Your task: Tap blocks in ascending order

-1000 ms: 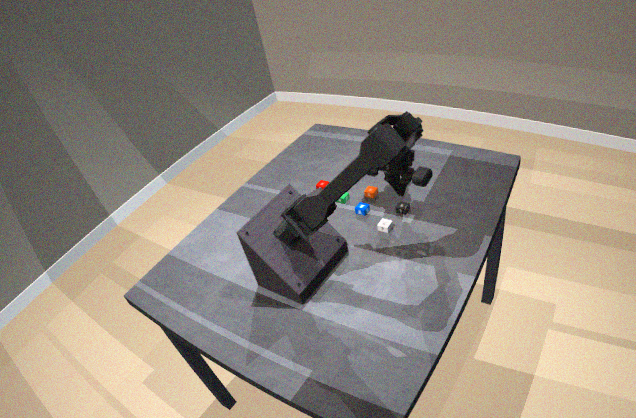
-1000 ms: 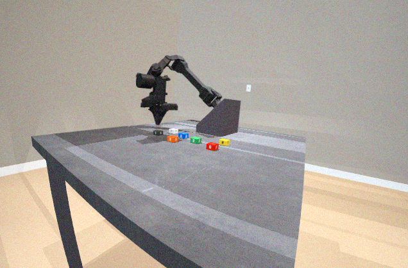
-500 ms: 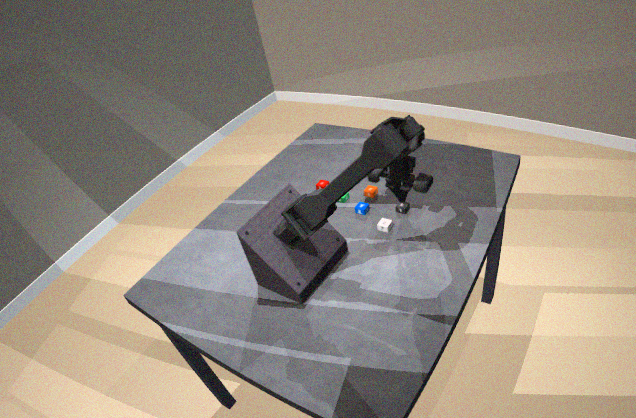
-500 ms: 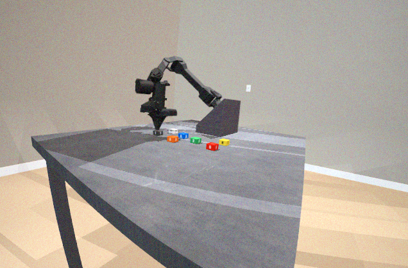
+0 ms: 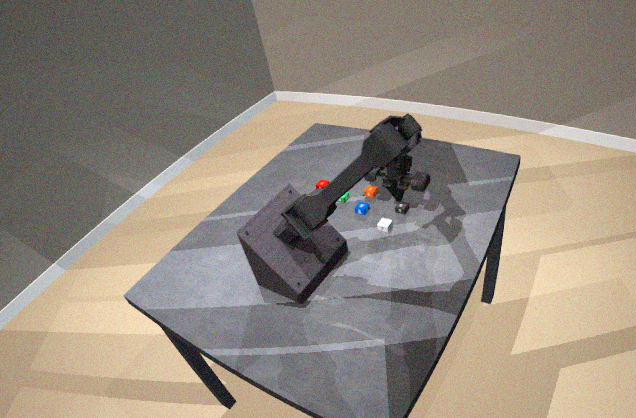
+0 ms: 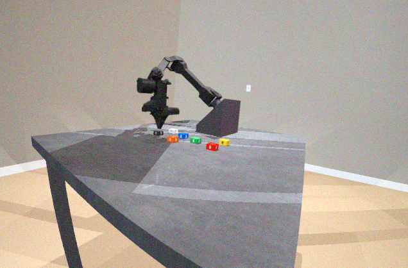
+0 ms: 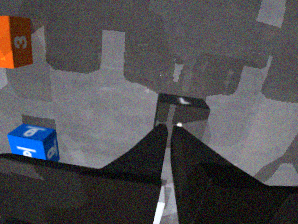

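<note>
My gripper (image 5: 399, 199) (image 6: 160, 128) (image 7: 168, 132) is shut and empty, tips pointing down just above the black block (image 5: 402, 207) (image 6: 158, 133) (image 7: 194, 116). The tips partly cover that block in the wrist view; contact cannot be made out. The orange block (image 5: 370, 191) (image 6: 172, 139) (image 7: 8, 42) shows a 3. The blue block (image 5: 362, 208) (image 6: 183, 135) (image 7: 32, 143) has a digit I cannot read surely. A white block (image 5: 384, 224) (image 6: 173, 131), a green block (image 5: 343, 197) (image 6: 195, 140), a red block (image 5: 322, 184) (image 6: 212, 146) showing 0 and a yellow block (image 6: 224, 142) stand apart.
The arm's dark wedge-shaped base (image 5: 274, 240) (image 6: 222, 118) stands on the grey table (image 5: 194, 280) (image 6: 246, 173). The forearm passes above the table near the green and red blocks in the top view. Shadows of the arm lie around the black block.
</note>
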`<act>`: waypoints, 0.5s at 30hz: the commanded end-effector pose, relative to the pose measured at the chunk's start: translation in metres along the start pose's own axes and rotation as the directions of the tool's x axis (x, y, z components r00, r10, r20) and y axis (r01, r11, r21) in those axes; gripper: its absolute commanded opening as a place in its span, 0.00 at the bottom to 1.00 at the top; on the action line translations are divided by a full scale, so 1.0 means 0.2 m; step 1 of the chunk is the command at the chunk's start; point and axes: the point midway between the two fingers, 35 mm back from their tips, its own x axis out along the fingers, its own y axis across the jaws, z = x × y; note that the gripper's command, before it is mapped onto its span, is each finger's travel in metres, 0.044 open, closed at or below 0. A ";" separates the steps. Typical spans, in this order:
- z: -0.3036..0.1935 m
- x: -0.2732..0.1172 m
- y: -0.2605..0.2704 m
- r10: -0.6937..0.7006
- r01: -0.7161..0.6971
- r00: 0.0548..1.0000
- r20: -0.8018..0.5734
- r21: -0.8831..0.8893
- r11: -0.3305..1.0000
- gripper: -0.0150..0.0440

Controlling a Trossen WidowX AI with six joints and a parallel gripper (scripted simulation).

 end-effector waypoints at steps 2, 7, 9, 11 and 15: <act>0.01 -0.07 -0.02 -0.004 0.004 1.000 0.013 0.014 1.000 0.29; 0.03 -0.27 -0.01 0.001 -0.002 1.000 0.013 0.014 1.000 0.29; 0.02 -0.42 -0.01 0.001 -0.001 1.000 0.013 0.014 1.000 0.29; 0.01 -0.48 -0.01 -0.001 0.001 1.000 0.012 0.014 1.000 0.29; 0.01 -0.48 -0.01 -0.001 0.001 1.000 0.012 0.014 1.000 0.29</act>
